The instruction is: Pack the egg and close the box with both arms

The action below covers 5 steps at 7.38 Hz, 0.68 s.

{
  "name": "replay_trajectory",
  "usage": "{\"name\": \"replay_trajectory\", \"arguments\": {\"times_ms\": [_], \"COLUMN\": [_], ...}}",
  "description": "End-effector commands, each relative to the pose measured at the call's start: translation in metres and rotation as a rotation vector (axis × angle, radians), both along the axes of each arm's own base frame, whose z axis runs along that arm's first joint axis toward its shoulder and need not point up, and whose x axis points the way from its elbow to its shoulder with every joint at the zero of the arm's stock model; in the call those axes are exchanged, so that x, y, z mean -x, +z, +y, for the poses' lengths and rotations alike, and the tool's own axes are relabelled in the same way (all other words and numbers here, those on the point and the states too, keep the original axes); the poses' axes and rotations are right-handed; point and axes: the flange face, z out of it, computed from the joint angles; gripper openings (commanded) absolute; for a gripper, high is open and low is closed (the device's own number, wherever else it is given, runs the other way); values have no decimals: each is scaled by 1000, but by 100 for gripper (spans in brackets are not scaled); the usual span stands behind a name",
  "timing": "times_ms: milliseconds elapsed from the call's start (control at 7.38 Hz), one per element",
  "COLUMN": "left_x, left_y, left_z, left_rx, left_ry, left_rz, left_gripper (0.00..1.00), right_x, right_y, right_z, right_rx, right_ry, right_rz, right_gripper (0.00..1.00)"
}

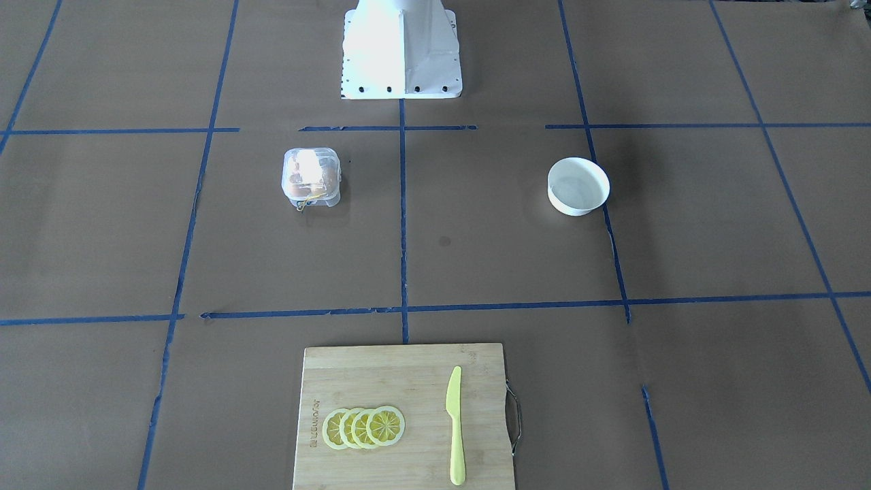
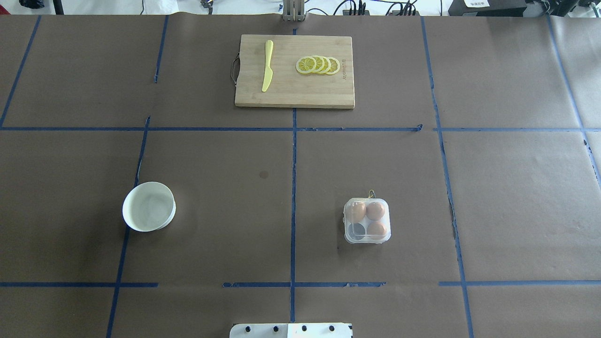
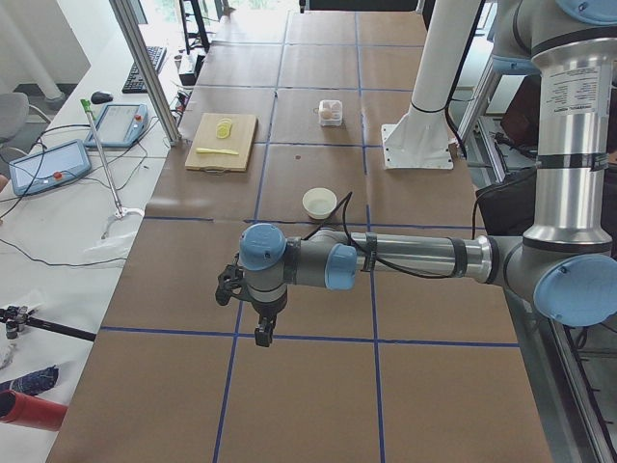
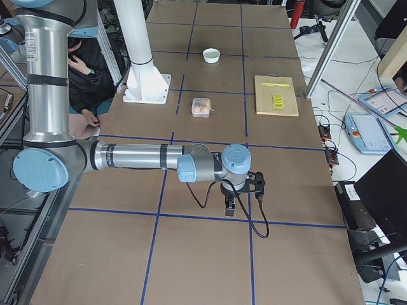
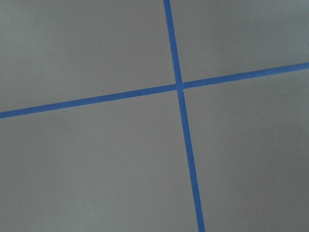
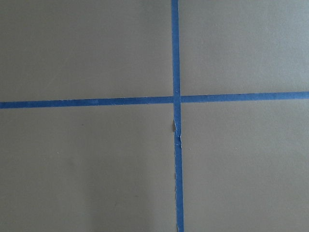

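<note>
One clear box [image 2: 367,220] sits lid down on the bench [image 2: 211,155], with three eggs [image 2: 374,211] in its four cells. One white bowl [image 2: 149,206] stands well apart. One board [image 2: 294,91] carries one knife [image 2: 267,65] and four lemon slices [image 2: 318,65]. The left tool [image 3: 262,334] and the right tool [image 4: 229,209] hang over the bench ends; both are open and empty.

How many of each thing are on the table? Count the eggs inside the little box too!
eggs: 3
box: 1
bowl: 1
cutting board: 1
knife: 1
lemon slices: 4
Total: 11
</note>
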Motion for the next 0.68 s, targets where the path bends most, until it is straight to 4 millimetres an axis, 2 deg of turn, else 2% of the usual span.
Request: {"name": "replay_trajectory", "arguments": {"times_ms": [0,542], "left_x": [0,-7], "left_y": [-2,-1], "left_z": [-4,1], "left_rx": [-34,36], "left_ry": [-6,-38], "left_rz": [2,105], "left_gripper": [100,100], "right_x": [0,-1], "right_y": [-1,-2], "right_z": [0,-1], "right_rx": [-1,-4], "right_ry": [0,1], "right_rz": [-1,-1], "right_gripper": [100,100]}}
